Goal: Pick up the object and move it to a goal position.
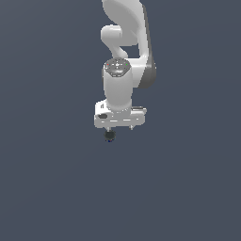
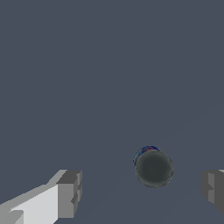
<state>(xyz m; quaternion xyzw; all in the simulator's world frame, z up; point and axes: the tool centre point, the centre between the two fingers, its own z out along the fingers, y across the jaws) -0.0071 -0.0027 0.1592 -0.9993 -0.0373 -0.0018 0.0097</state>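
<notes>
The object [image 2: 153,168] is a small dark, round blob with a faint blue and red edge, lying on the flat grey ground. In the wrist view it sits between my two grey fingers, nearer one of them, touching neither. In the exterior view the object [image 1: 109,136] shows just under the white hand, toward that view's left side of it. My gripper [image 1: 120,128] points straight down, high over the ground. In the wrist view the gripper [image 2: 141,191] is open, with the fingers [image 2: 70,192] spread wide apart and holding nothing.
The ground is a plain dark grey-blue surface in both views. The white arm [image 1: 124,42] rises behind the hand toward the top of the exterior view. No other objects or markers show.
</notes>
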